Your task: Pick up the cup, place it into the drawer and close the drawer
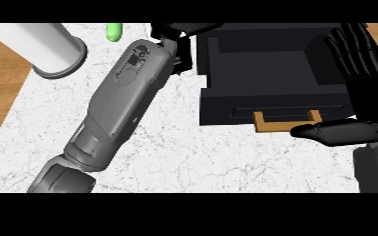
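A small, long green object (pixel 114 31) shows at the counter's far edge, cut off by the view's top. My left forearm runs up from the lower left, and my left hand (pixel 179 32) lies right of the green object and apart from it, at the drawer's far left corner. Its fingers (pixel 201 27) stretch rightward with nothing in them. The dark drawer (pixel 221 105) stands pulled open with a wooden handle (pixel 288 123) on its front. My right hand (pixel 353 50) stays open at the right edge, over the drawer's right side, with its thumb (pixel 328 131) pointing left beside the handle.
A tall white cylinder with a grey rim (pixel 48 50) stands at the far left on the white marbled counter (pixel 184 155). A wooden floor strip (pixel 11 85) shows beyond the counter's left edge.
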